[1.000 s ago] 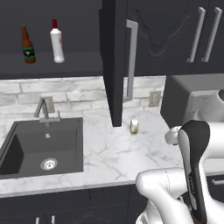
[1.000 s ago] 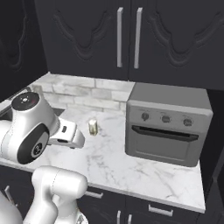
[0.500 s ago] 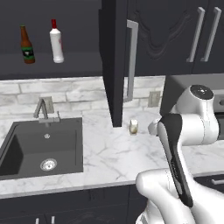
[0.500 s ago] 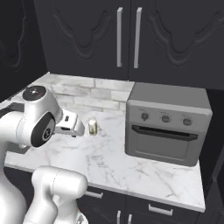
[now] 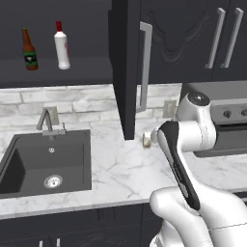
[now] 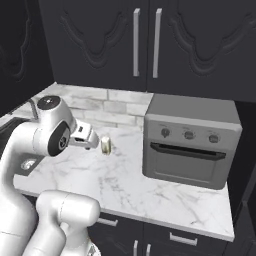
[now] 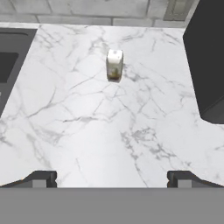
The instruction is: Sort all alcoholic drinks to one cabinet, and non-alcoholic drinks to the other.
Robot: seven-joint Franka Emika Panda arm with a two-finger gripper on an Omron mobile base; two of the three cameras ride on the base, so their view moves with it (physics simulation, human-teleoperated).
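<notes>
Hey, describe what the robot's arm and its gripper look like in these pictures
The arm is glossy white with rounded, bulbous links, a dark strip along one link and dark grey round joint caps. The gripper has a white body and two small dark, blocky fingertips. No cables are visible.

Sink point(image 5: 29, 159); faucet point(image 5: 45, 120); toaster oven point(image 6: 187, 142)

Arm: now raised and swung forward toward the carton point(image 6: 105, 145). Gripper point(image 6: 90, 141): now short of the carton, on the robot's side, jaws wide apart.
</notes>
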